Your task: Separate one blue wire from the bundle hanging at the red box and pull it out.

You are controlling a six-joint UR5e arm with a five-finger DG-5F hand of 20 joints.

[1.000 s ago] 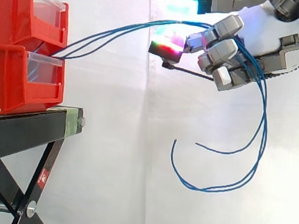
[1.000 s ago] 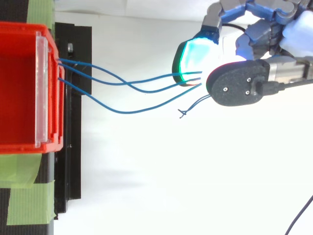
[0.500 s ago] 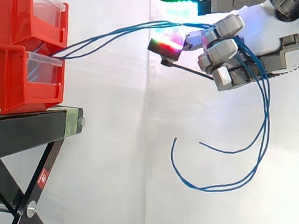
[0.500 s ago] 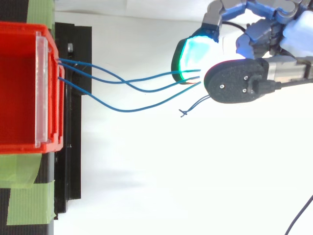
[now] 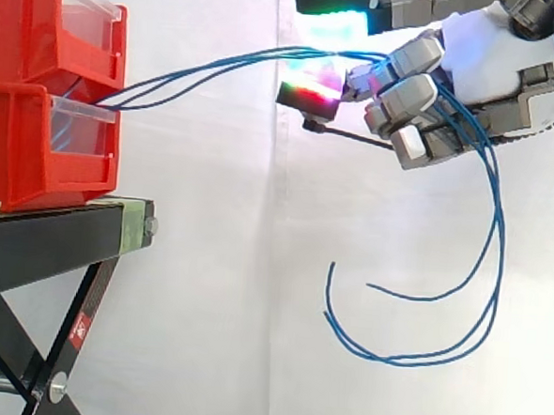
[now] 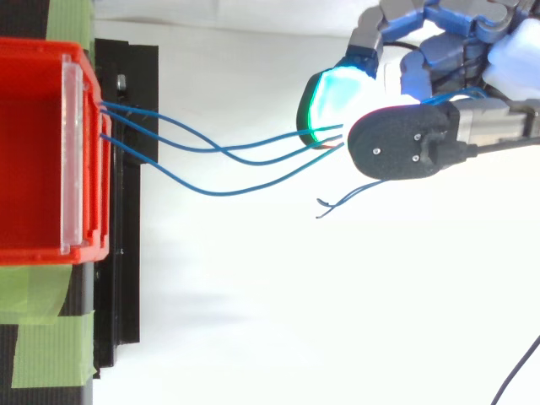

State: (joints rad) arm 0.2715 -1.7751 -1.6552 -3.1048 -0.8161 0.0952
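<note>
Blue wires (image 6: 211,192) hidden among fingers (image 5: 411,93) — red bins (image 5: 17,145) cut off left, hand (image 5: 484,51) right

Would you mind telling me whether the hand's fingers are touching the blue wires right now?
Touching. In the side view the blue wires run from the red bins into the curled fingers of the hand and hang down behind them.

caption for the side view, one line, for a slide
Robot hand holds blue wires strung from the red bins, loose ends drooping below.
</note>
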